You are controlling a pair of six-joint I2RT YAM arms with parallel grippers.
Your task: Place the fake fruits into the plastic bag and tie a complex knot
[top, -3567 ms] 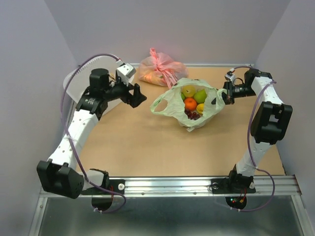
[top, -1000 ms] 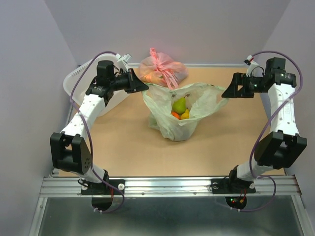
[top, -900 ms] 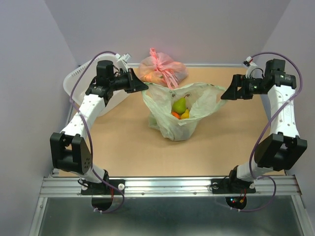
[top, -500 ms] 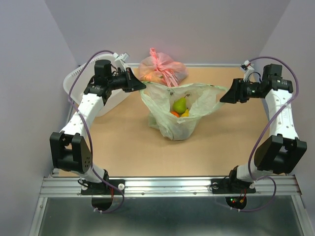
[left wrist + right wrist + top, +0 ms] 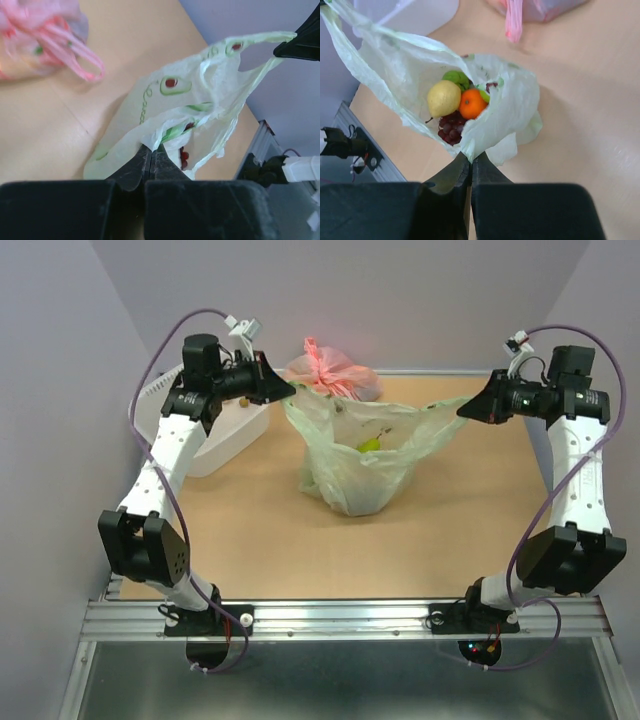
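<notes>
The pale green plastic bag hangs stretched between my two grippers, its bottom resting on the table. My left gripper is shut on the bag's left handle, and my right gripper is shut on the right handle. In the left wrist view the fingertips pinch the film of the bag. The right wrist view looks past my gripper into the bag, where the fake fruits lie: a yellow pear, an orange, dark grapes and a green one. No knot is in view; the handles are apart.
A pink tied bag lies at the back of the table, just behind the green bag. A white basket stands at the back left under the left arm. The metal rail runs along the near edge.
My right gripper has shut on the bag's right handle. Both grippers rose and drew apart, lifting and stretching the bag's mouth so the fruits sank deeper.
</notes>
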